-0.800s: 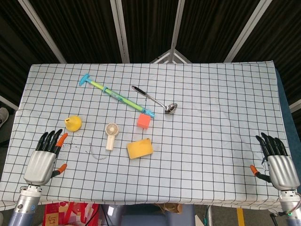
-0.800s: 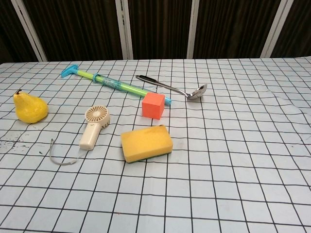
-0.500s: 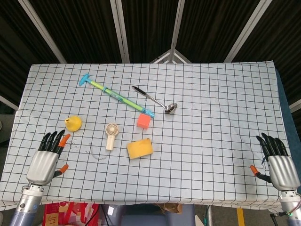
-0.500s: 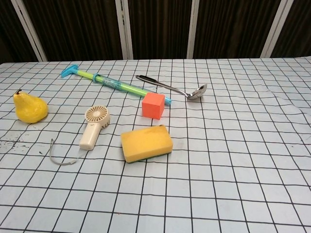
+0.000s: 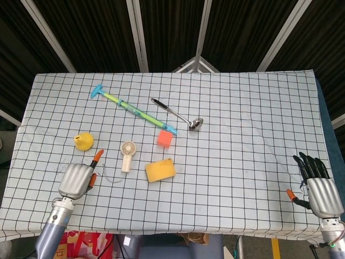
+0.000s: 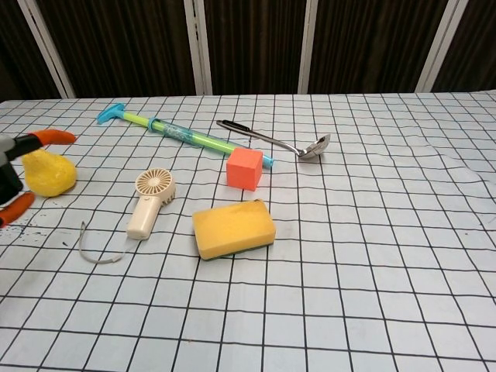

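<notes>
My left hand hovers over the front left of the checked tablecloth, between a yellow pear and a small beige hand fan. It holds nothing. In the chest view its orange fingertips stand apart at the left edge, in front of the pear. My right hand rests at the front right corner with its fingers spread and nothing in them. The chest view does not show the right hand.
A yellow sponge lies right of the fan, with an orange-red cube behind it. Further back lie a blue-green toy pump and a metal ladle. The fan's cord loop lies by my left hand.
My left hand has moved right and forward from the table's left front edge toward the pear and fan, and now shows in the chest view. The right hand and all objects stayed put.
</notes>
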Motion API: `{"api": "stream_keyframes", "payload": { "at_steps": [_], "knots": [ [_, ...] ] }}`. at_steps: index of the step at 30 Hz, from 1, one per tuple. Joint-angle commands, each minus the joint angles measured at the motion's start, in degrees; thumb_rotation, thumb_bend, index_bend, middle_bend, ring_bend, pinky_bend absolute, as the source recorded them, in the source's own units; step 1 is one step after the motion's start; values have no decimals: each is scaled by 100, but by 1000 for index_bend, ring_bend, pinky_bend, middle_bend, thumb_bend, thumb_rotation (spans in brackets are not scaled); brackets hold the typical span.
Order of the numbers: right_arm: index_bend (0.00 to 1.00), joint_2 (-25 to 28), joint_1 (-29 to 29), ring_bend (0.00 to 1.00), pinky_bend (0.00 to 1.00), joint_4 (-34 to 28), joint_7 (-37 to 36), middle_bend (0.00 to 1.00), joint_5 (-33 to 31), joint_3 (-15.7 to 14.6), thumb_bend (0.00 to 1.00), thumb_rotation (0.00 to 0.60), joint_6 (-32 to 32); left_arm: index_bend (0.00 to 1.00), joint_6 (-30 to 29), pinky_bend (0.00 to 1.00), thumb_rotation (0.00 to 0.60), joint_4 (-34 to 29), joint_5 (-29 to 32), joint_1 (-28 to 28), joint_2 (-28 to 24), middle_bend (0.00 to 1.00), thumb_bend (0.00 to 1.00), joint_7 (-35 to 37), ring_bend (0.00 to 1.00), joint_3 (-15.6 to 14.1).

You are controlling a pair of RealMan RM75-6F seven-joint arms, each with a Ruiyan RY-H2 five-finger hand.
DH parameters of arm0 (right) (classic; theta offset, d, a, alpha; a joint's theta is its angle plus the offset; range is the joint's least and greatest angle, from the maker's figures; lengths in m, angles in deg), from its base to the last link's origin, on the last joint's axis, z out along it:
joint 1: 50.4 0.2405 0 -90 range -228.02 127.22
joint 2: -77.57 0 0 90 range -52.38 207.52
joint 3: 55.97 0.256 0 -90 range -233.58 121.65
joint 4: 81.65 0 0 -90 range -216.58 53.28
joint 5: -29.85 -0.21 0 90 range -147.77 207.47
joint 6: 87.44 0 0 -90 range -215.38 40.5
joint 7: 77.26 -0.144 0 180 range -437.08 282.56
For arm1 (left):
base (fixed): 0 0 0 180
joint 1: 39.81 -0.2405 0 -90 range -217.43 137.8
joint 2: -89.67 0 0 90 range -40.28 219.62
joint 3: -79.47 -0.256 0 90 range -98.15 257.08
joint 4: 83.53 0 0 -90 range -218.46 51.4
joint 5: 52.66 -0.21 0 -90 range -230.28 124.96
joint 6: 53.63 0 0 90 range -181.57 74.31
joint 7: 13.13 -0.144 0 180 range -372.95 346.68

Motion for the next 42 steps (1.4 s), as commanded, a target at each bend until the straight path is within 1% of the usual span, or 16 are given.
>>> {"api": "stream_keyframes", "payload": {
  "at_steps": [1, 7, 11, 15, 22, 42],
  "knots": [
    [74, 5, 2, 0, 0, 3, -21, 0, -1, -1, 280, 600, -5, 146, 378, 758, 600, 246, 488, 334, 460, 923, 729, -480, 732, 240],
    [73, 16, 9, 0, 0, 18, -78, 0, 10, -4, 279, 600, -19, 168, 572, 761, 600, 634, 1040, 597, 1018, 926, 732, -968, 734, 367],
    [74, 21, 15, 0, 0, 20, -91, 0, 10, -3, 279, 600, -27, 171, 580, 761, 600, 802, 1205, 692, 1245, 926, 732, -1101, 734, 391],
    [73, 21, 19, 0, 0, 19, -87, 0, 5, -1, 279, 600, -36, 169, 569, 761, 600, 900, 1290, 737, 1358, 926, 732, -1129, 734, 401],
    [73, 19, 20, 0, 0, 10, -66, 0, -2, 1, 279, 600, -36, 161, 574, 761, 600, 1015, 1445, 818, 1482, 926, 732, -1095, 733, 440],
    [73, 20, 19, 0, 0, 14, -74, 0, 1, -2, 279, 600, -33, 156, 439, 761, 600, 1032, 1478, 905, 1562, 925, 732, -1042, 733, 274]
  ]
}}
